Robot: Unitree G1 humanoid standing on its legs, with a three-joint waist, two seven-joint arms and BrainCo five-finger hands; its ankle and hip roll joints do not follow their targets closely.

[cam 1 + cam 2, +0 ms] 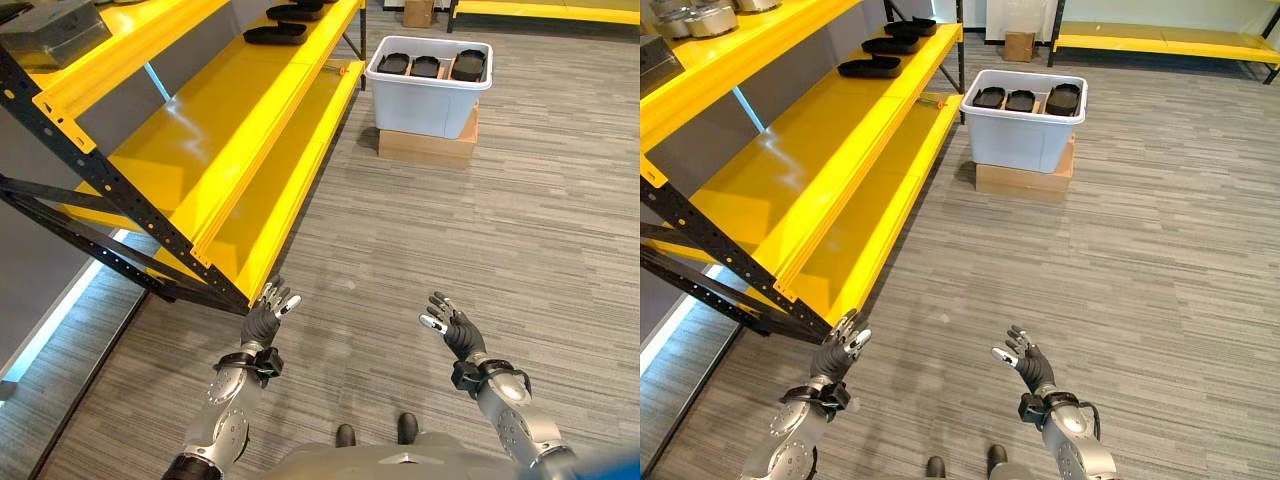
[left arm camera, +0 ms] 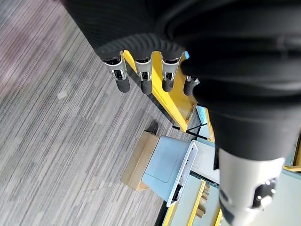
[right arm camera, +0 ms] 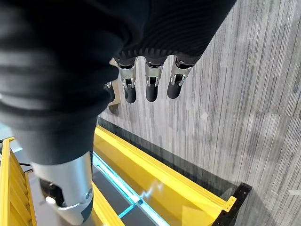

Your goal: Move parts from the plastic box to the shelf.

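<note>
The black parts (image 1: 426,66) lay flat in the plastic box (image 1: 425,100) on a cardboard carton (image 1: 425,145), well apart from both hands; three more lay on the yellow shelf (image 1: 790,170). They looked like stiff, light moulded trays, probably best gripped by the top rim. The left hand (image 1: 266,318) and right hand (image 1: 452,324) hung spread and empty. The right eye view showed the far shelf (image 1: 1160,40).

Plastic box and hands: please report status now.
Left hand and right hand open, empty. Black parts in plastic box, far ahead. Bare floor between.
</note>
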